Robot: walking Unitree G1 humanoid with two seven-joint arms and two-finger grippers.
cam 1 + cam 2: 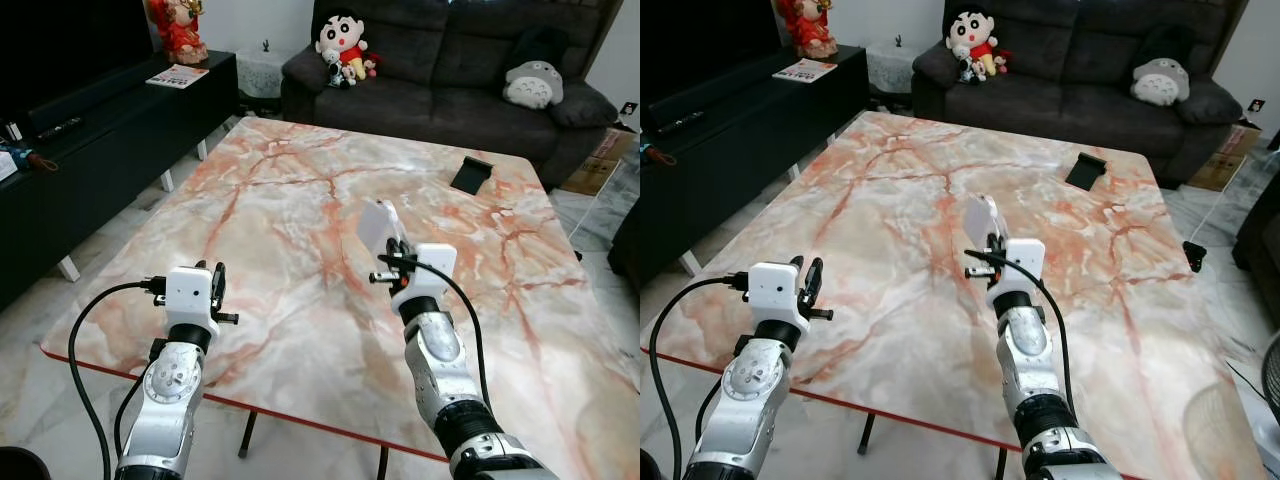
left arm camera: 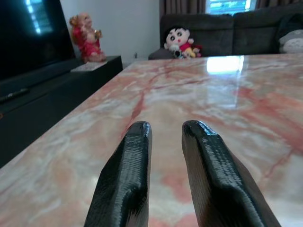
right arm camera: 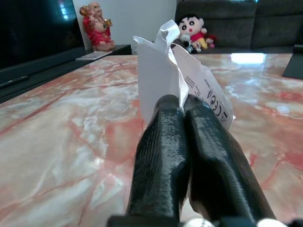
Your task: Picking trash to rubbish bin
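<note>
A: Entry, marble table (image 1: 300, 200) taken as the landmark. Right gripper (image 3: 182, 106): state?

B: Its two black fingers are pressed together, pinching a crumpled white paper scrap (image 3: 163, 61) with some dark print on it. The paper sticks up past the fingertips. From the head views, the scrap (image 1: 380, 225) is held above the tabletop, roughly over the middle of the table, not touching the surface.

A: Left gripper (image 2: 165, 130)?

B: Fingers parted by a narrow gap, nothing between them. It hovers just above the table near the edge closest to the robot, toward the left corner (image 1: 205, 285). Both fingers point across the marble toward the far side.

A: Other items on the table?

B: One small black object (image 1: 470, 172) lying near the far right corner, well apart from both grippers. Cannot tell what it is.

A: Surroundings, relative to the table?

B: Beyond the far edge, a dark grey sofa (image 1: 450, 60) carrying a cartoon boy plush (image 1: 342, 42) and a grey round plush (image 1: 533, 82). Left of the table, a long black TV cabinet (image 1: 100, 130); on its far end stands a red figurine (image 1: 180, 28) with a magazine (image 1: 176, 76) beside it. A cardboard box (image 1: 600, 160) sits on the floor off the far right corner.
</note>
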